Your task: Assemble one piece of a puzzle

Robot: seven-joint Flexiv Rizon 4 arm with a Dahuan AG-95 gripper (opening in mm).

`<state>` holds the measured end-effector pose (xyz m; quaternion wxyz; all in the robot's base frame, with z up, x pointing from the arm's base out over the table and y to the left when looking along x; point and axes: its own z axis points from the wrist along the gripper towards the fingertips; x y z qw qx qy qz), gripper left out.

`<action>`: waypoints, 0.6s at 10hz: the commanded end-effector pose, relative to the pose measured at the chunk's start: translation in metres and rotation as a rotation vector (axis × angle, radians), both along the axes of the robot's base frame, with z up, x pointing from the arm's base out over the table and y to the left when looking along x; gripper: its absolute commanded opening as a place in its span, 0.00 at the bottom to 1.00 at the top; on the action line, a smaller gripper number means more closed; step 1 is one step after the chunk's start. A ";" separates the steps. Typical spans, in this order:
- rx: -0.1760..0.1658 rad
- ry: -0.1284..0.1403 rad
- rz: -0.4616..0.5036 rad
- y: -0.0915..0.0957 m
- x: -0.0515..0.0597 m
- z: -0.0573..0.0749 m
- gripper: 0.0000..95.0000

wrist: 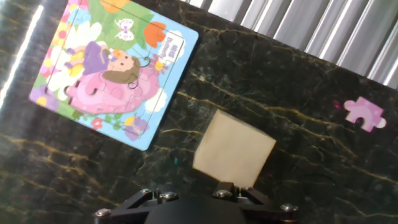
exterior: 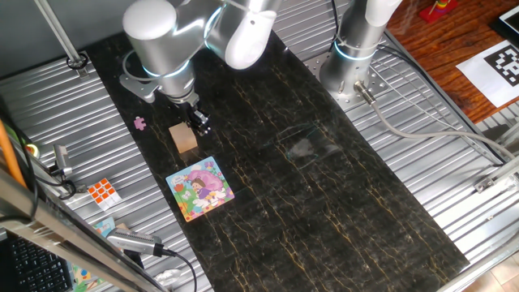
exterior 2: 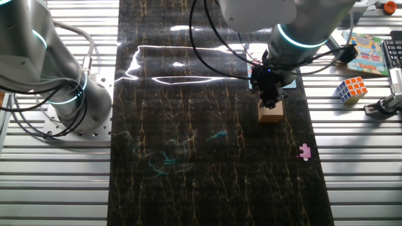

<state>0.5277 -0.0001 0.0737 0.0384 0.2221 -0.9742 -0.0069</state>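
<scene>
The piece (wrist: 364,112) is a small pink jigsaw shape lying flat on the dark mat, also seen as the piece (exterior: 140,123) and the piece (exterior 2: 304,151). The puzzle (wrist: 112,68) is a square cartoon board, flat on the mat; it shows as the puzzle (exterior: 200,188) too. My gripper (exterior: 197,122) hangs just above and beside a tan wooden block (exterior: 185,138), between the piece and the puzzle. In the hand view only the gripper's black body (wrist: 193,205) shows at the bottom edge, with the block (wrist: 234,149) right ahead. Nothing is seen held.
A Rubik's cube (exterior: 103,192) sits on the ribbed metal table left of the mat, also the cube (exterior 2: 350,89). A second arm's base (exterior: 354,57) stands at the far end. Cables and tools lie near the table's front left.
</scene>
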 end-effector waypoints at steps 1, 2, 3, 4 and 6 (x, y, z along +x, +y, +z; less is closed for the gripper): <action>0.000 0.008 -0.015 0.003 -0.004 0.006 0.40; -0.003 0.008 -0.034 0.003 -0.004 0.006 0.40; -0.006 0.004 -0.062 0.003 -0.004 0.006 0.40; -0.010 -0.004 -0.128 0.003 -0.004 0.006 0.40; -0.024 -0.004 -0.218 0.003 -0.004 0.006 0.40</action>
